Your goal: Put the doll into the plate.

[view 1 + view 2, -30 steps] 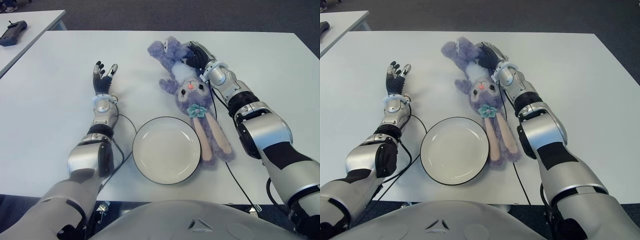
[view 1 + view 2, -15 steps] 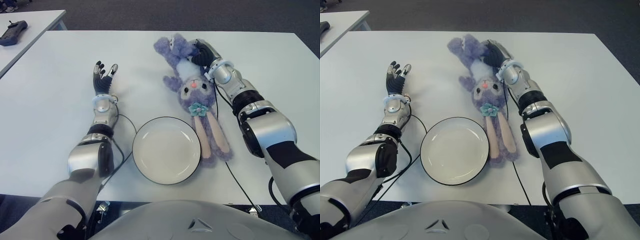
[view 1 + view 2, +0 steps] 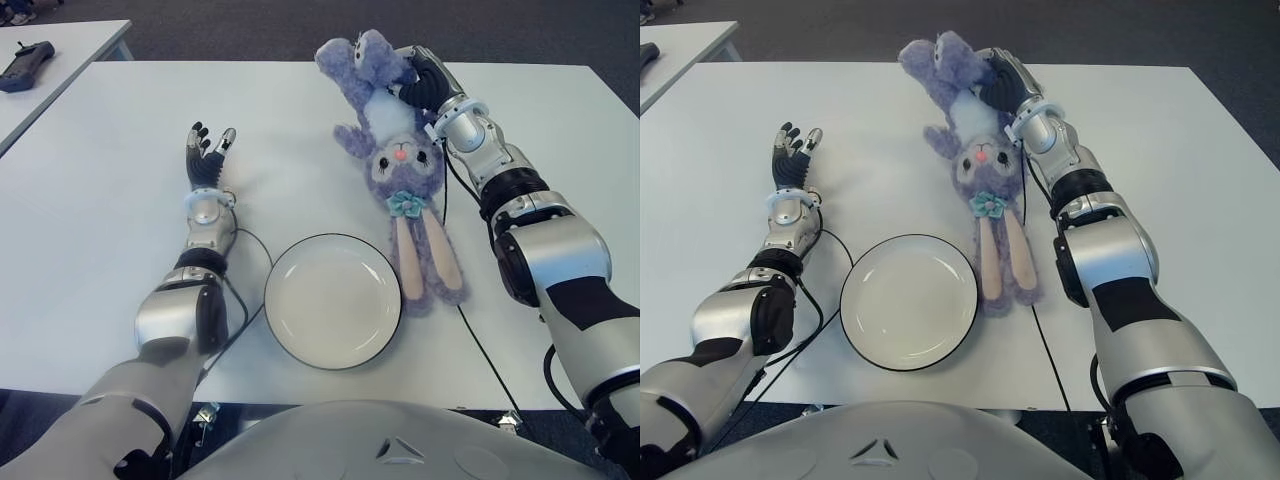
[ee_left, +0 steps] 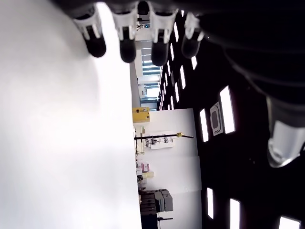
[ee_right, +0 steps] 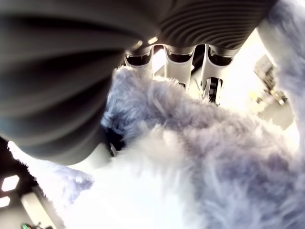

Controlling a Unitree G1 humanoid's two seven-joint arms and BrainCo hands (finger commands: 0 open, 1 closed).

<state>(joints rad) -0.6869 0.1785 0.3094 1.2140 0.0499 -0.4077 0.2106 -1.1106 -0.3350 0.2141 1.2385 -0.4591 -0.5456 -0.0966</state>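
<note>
A purple plush bunny doll (image 3: pixel 400 165) with long pink-lined ears and a teal bow hangs head down, its ears trailing on the table just right of the plate. My right hand (image 3: pixel 422 82) is shut on the doll's body at the far middle of the table; purple and white fur (image 5: pixel 190 181) fills the right wrist view. The white plate (image 3: pixel 333 299) with a dark rim sits near the table's front edge, with nothing in it. My left hand (image 3: pixel 207 155) shows to the left of the plate, fingers spread and holding nothing.
A thin black cable (image 3: pixel 247 300) curves along the plate's left side from my left arm. Another cable (image 3: pixel 478 345) runs beside the right forearm. A second table (image 3: pixel 70 45) with a dark handheld controller (image 3: pixel 25 65) stands at the far left.
My right hand has lifted the doll's body and carried it farther away and slightly right. The doll's head has come up off the table; only the ears still trail. The left hand has not moved.
</note>
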